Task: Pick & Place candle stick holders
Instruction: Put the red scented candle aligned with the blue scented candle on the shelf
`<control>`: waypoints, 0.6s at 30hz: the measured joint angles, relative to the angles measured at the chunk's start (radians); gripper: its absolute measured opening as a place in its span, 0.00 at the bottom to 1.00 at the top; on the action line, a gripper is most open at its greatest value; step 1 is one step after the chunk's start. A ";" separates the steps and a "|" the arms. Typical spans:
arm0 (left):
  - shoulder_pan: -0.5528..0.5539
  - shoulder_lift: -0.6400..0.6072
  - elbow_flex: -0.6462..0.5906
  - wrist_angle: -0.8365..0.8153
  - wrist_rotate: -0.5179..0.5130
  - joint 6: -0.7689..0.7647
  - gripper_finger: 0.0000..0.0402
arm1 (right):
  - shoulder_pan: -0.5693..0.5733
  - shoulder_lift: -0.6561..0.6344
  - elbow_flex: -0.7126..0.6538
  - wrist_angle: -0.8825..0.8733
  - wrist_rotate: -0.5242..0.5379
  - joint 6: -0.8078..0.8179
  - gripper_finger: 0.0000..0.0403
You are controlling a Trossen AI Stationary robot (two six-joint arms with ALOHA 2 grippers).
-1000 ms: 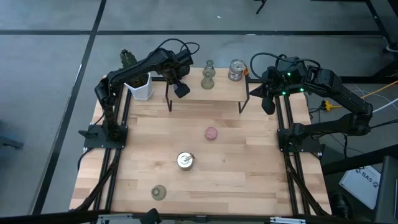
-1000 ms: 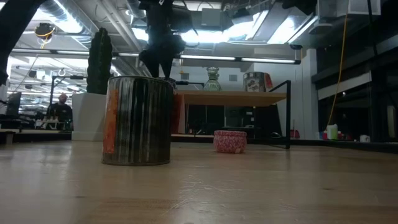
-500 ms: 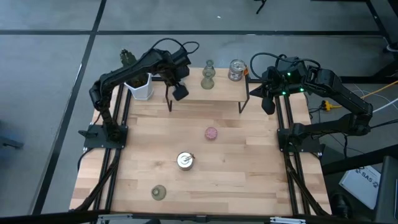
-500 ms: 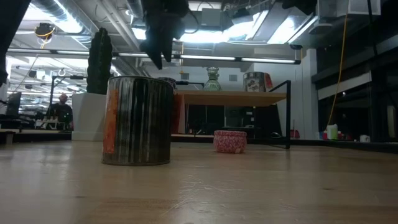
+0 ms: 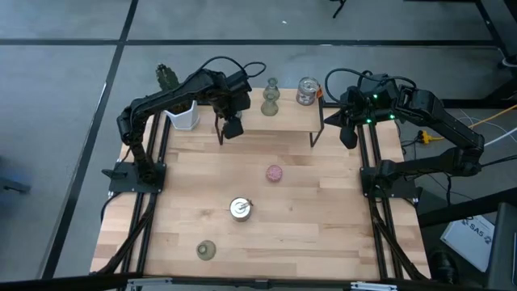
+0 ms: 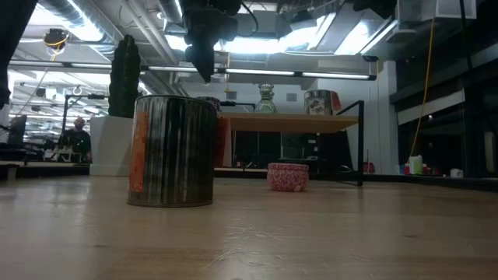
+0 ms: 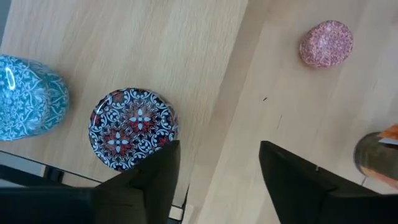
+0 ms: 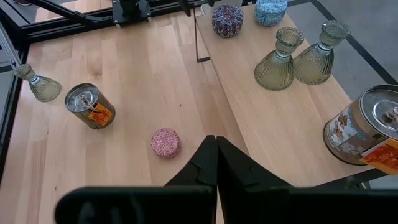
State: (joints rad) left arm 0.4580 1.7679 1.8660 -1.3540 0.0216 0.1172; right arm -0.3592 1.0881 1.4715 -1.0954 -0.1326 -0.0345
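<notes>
So the left gripper [image 5: 233, 127] has pulled back off the raised shelf [image 5: 287, 117] with fingers apart and nothing in them — the dark speckled holder [image 7: 133, 128] sits there beside the blue one [image 7: 28, 98], so next is probably the pink holder [image 5: 275, 173] — right gripper [image 5: 348, 137] parked, clenched shut.

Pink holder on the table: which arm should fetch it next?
Probably left. Its end effector hangs at the shelf edge nearer the pink holder; the right end effector sits shut by its frame.
</notes>
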 joint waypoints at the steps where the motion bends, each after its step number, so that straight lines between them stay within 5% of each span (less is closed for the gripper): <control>1: 0.000 0.000 0.000 0.000 0.000 0.001 0.52 | 0.000 0.000 0.000 0.000 0.000 0.000 0.00; 18: 0.016 0.067 0.000 -0.003 0.023 0.002 0.25 | 0.000 0.000 0.000 0.000 0.000 0.000 0.00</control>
State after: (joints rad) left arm 0.4736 1.8345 1.8656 -1.3575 0.0444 0.1188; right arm -0.3592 1.0878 1.4717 -1.0954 -0.1329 -0.0345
